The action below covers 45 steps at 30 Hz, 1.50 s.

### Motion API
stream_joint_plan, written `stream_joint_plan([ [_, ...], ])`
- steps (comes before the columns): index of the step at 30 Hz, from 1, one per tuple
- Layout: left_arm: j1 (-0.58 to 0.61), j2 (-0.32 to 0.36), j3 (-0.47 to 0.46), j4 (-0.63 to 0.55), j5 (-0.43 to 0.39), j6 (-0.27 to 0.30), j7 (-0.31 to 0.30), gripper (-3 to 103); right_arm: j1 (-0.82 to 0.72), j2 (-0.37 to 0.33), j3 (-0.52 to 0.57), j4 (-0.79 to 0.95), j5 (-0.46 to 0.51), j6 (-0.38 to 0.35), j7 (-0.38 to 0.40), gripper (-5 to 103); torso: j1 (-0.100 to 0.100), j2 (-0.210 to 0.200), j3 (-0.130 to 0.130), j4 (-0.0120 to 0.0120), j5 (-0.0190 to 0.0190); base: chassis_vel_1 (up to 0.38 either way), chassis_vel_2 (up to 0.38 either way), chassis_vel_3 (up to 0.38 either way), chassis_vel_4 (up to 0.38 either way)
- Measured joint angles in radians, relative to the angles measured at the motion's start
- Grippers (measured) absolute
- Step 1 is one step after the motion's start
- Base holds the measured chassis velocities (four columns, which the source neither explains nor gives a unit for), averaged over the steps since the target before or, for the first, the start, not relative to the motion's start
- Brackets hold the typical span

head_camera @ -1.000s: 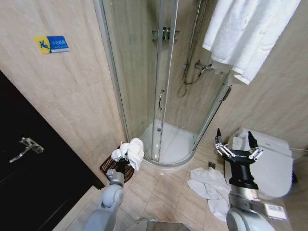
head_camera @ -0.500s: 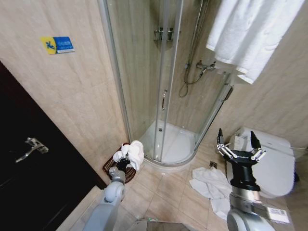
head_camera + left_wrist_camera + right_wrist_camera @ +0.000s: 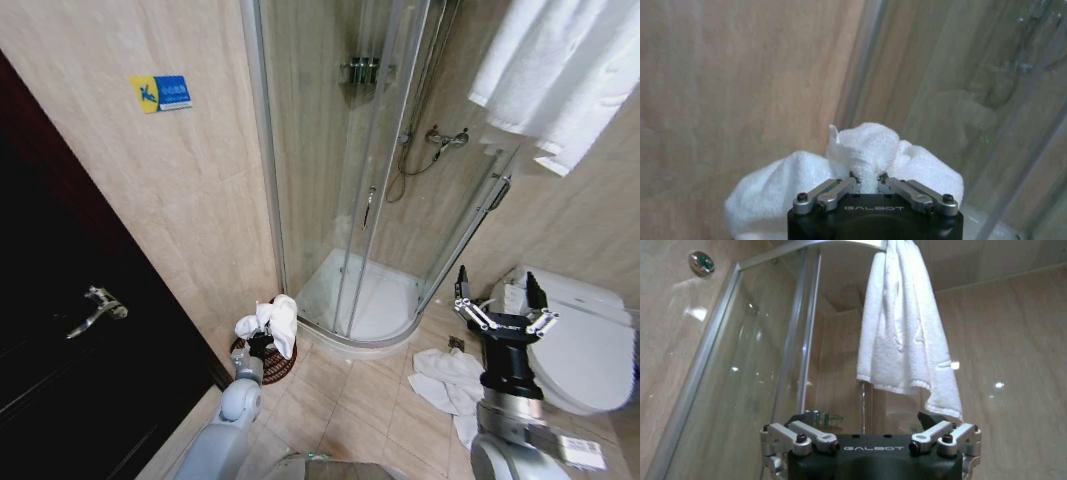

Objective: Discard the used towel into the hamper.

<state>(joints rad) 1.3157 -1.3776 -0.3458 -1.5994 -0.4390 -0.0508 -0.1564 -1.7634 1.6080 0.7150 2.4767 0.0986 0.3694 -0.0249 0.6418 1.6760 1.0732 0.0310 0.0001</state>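
The left gripper (image 3: 262,338) pinches a bunched white towel (image 3: 272,322), its jaws pressed together on the cloth, which spills up and around them. Directly beneath the left gripper sits the reddish-brown hamper (image 3: 272,366), on the tiled floor (image 3: 360,410) against the beige wall, just beside the glass shower enclosure (image 3: 370,200). The left arm reaches forward and down. The right gripper (image 3: 506,305) is raised upright with jaws spread, empty, a second white towel (image 3: 448,380) lying on the floor below it beside the toilet (image 3: 585,340).
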Motion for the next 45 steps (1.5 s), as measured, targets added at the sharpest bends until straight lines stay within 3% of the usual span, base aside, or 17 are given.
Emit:
stream_joint_plan([
  [18,-0.156,0.016,0.058,0.22,0.005,-0.039,0.002,6,-0.011,-0.009,0.007,-0.02,-0.005,0.019,-0.037,100,0.0,0.0,0.0,0.0002,0.0,0.0,0.0,0.0,0.0],
  [26,-0.35,0.04,0.131,0.44,-0.006,-0.069,-0.011,6,0.004,-0.009,0.014,-0.053,-0.018,0.021,-0.042,100,0.0,0.0,0.0,0.0002,-0.0001,0.0,0.0,0.0,0.0],
  [38,-0.465,0.015,0.165,0.671,0.005,-0.123,0.004,6,0.008,-0.006,0.017,-0.066,-0.026,0.02,-0.042,100,0.0,0.0,0.0,0.0002,-0.0001,0.0,0.0,0.0,0.0],
  [45,-0.53,-0.015,0.168,0.801,0.055,-0.168,0.045,6,0.007,-0.006,0.02,-0.074,-0.029,0.022,-0.043,100,0.0,0.0,0.0,0.0002,0.0,0.0,0.0,0.0,0.0],
])
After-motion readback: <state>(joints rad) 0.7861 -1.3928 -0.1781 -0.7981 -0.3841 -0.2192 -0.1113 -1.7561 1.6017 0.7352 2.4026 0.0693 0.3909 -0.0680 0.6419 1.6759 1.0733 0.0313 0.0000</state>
